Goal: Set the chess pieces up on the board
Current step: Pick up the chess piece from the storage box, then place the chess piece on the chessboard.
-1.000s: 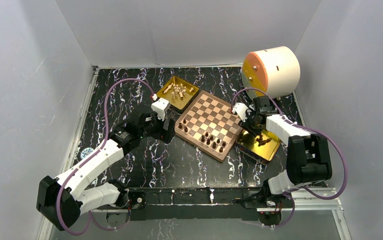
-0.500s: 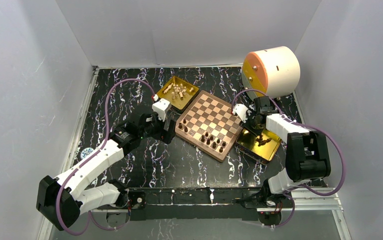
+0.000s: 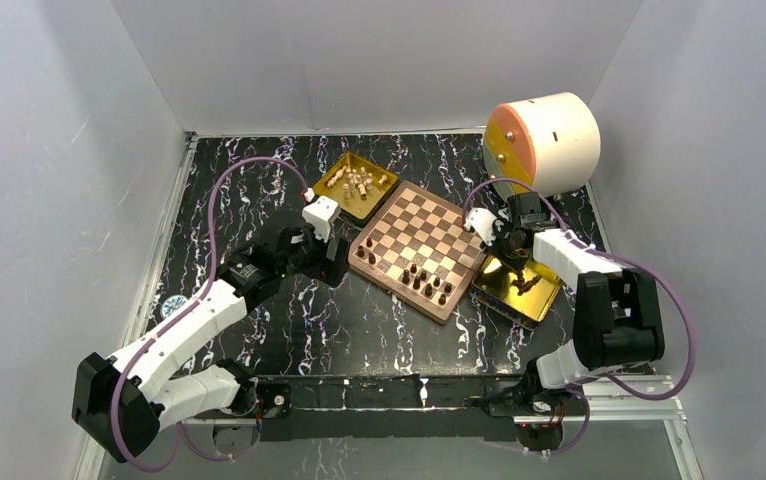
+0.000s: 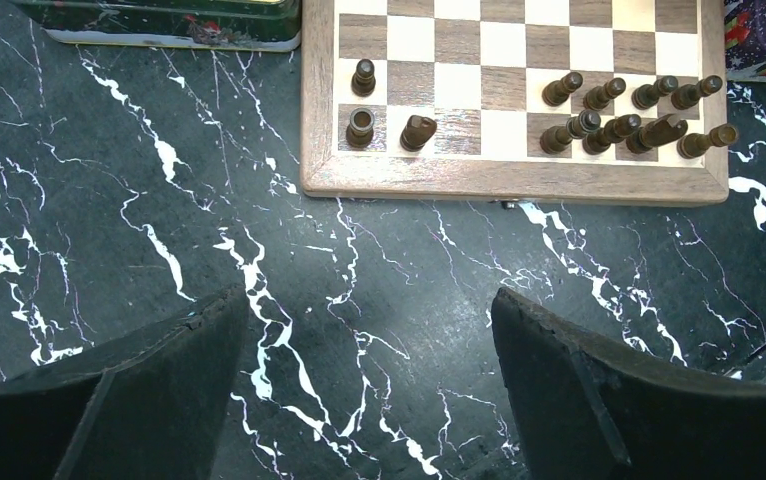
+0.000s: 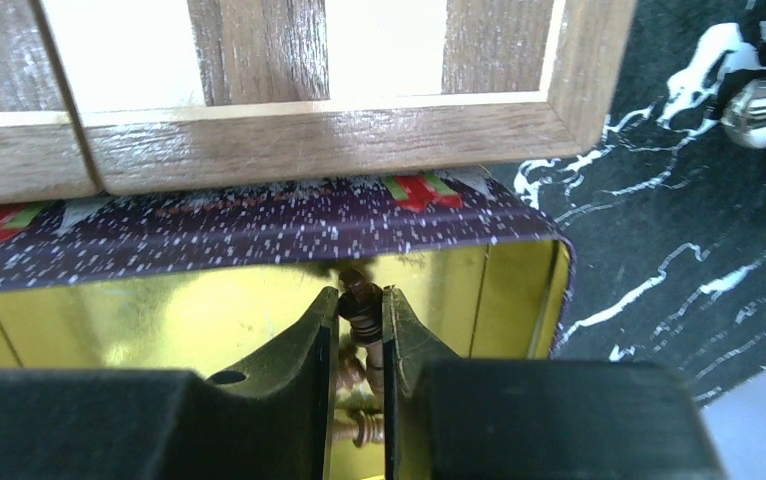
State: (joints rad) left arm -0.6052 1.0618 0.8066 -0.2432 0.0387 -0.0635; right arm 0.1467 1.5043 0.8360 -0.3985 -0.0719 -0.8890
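Observation:
The board [image 3: 419, 240] lies tilted at the table's middle, with several dark chess pieces [image 3: 427, 283] along its near edge. In the left wrist view, those dark pieces [image 4: 629, 110] stand in two rows, with three more [image 4: 362, 125] at the board's [image 4: 519, 182] left corner. My left gripper [image 4: 367, 300] hangs open over bare table just short of the board. In the right wrist view my right gripper [image 5: 360, 293] is down in a gold tray [image 5: 159, 310], shut on a dark chess piece [image 5: 362, 312]. Cream pieces [image 3: 357, 182] fill a second gold tray.
A white drum with an orange face [image 3: 544, 140] stands at the back right. The right gold tray [image 3: 519, 312] touches the board's right corner and holds more dark pieces [image 3: 526, 284]. The cream pieces' tray [image 3: 379, 205] sits at the board's far left corner. Grey walls enclose the table.
My right gripper's fingers have closed in on the dark piece inside the tray. The left arm has barely shifted and its gripper stays wide.

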